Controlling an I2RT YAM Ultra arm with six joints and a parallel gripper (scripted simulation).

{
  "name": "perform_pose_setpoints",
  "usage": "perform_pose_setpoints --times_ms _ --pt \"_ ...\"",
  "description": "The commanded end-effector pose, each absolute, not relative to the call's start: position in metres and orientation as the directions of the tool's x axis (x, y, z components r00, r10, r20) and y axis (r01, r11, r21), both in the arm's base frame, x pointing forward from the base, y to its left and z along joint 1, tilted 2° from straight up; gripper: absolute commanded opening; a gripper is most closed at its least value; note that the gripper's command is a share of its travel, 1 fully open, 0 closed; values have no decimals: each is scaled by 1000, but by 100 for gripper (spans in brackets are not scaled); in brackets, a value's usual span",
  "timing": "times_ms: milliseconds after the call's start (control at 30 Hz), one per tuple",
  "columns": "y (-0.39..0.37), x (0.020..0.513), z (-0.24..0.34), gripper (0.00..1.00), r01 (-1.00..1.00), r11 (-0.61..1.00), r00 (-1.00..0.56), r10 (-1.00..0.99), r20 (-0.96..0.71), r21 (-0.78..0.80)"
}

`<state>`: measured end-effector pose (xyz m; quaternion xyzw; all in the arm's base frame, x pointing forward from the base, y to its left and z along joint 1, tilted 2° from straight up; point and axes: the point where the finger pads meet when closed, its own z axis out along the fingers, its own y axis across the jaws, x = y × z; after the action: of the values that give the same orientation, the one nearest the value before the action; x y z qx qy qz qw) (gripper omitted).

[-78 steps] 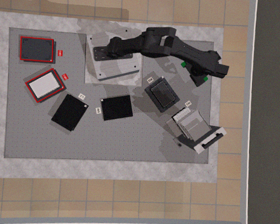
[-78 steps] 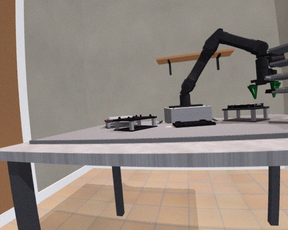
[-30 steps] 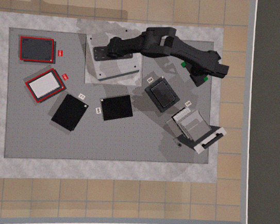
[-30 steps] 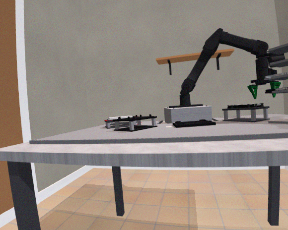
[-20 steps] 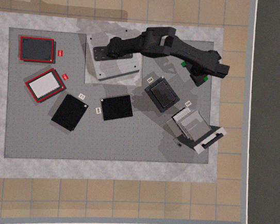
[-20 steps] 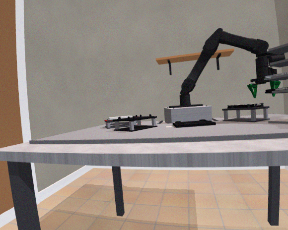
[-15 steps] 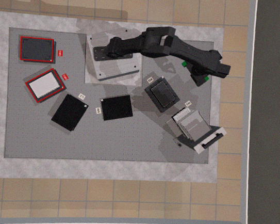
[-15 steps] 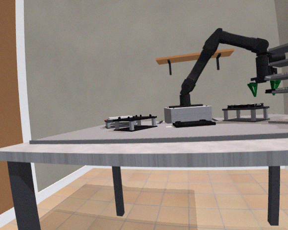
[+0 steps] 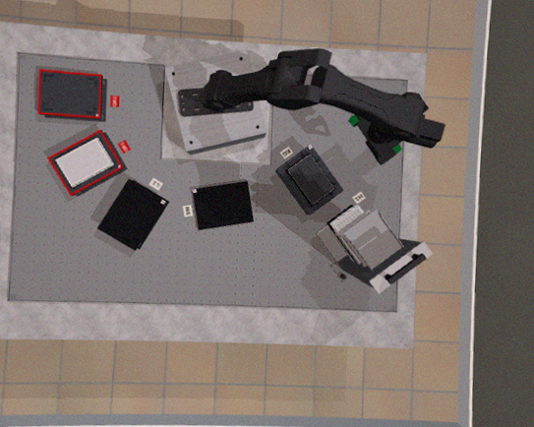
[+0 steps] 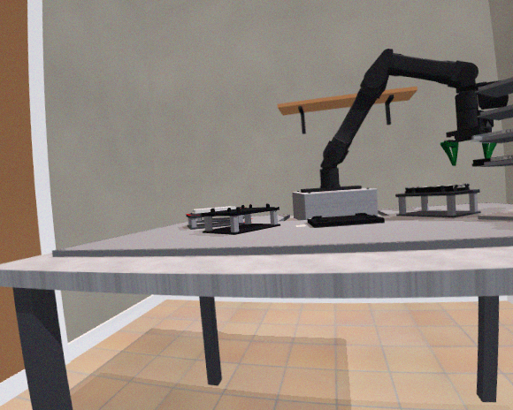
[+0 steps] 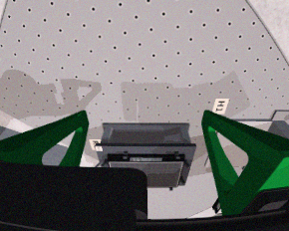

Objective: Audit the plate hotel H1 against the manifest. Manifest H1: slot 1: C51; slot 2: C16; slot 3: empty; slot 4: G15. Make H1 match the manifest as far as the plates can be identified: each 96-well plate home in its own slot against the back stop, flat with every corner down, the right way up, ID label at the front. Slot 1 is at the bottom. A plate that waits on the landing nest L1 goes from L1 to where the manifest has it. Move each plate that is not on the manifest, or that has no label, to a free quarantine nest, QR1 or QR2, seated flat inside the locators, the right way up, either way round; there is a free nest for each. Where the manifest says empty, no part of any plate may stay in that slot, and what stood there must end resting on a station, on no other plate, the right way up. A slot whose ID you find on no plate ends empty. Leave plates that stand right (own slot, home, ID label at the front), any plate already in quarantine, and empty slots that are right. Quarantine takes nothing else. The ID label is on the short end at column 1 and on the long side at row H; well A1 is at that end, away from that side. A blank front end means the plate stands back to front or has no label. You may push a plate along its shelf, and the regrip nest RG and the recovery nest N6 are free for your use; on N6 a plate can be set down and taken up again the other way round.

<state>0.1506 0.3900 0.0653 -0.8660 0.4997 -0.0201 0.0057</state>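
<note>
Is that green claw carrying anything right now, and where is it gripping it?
Nothing is held. The gripper is wide open, with only empty space between its green fingers.

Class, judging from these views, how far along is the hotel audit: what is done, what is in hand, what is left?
Done: one white plate sits in a red-edged quarantine nest; the other nest is free. In hand: nothing; the open tool hovers near the hotel. Left: checking and sorting the hotel's plates, whose labels are unreadable here.

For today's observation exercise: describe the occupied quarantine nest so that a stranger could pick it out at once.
Start at the grey perforated board and go to its far left side, where two red-framed nests sit. Take the tilted one, nearer the black nests. Only it holds a white plate; its red-framed neighbour shows a dark grey bed.
</note>
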Motion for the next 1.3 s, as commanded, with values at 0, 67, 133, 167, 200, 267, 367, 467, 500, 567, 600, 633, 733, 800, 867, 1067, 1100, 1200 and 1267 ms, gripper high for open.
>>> perform_pose_setpoints --times_ms 0,67,133,167,200,267,367,467,500,567,600,633,733,800,867,1067,1100,1200,1267 --pt "392 149 85 100 -864 -501 501 -865 8 -50" --pt "392 149 88 100 -864 -501 501 -865 8 -50" --pt "392 149 88 100 -864 -501 501 -865 8 -50" --pt "392 149 88 100 -864 -501 501 -865 8 -50" --pt "392 149 88 100 -864 -501 501 -865 8 -50" --pt "392 149 88 100 -864 -501 501 -865 8 -50" --pt "392 149 88 100 -864 -501 501 -865 8 -50" --pt "392 149 88 100 -864 -501 501 -865 8 -50" --pt "392 149 88 100 -864 -501 501 -865 8 -50" --pt "392 149 88 100 -864 -501 501 -865 8 -50" --pt "392 149 88 100 -864 -501 501 -865 8 -50" --pt "392 149 88 100 -864 -501 501 -865 8 -50" --pt "392 149 91 100 -864 -501 501 -865 8 -50" --pt "392 148 96 100 -864 -501 501 -865 8 -50" --pt "392 148 96 100 -864 -501 501 -865 8 -50" --pt "392 148 112 100 -864 -501 501 -865 8 -50" --pt "392 148 115 100 -864 -501 501 -865 8 -50" --pt "392 147 123 100 -864 -501 501 -865 8 -50" --pt "392 147 128 100 -864 -501 501 -865 8 -50"
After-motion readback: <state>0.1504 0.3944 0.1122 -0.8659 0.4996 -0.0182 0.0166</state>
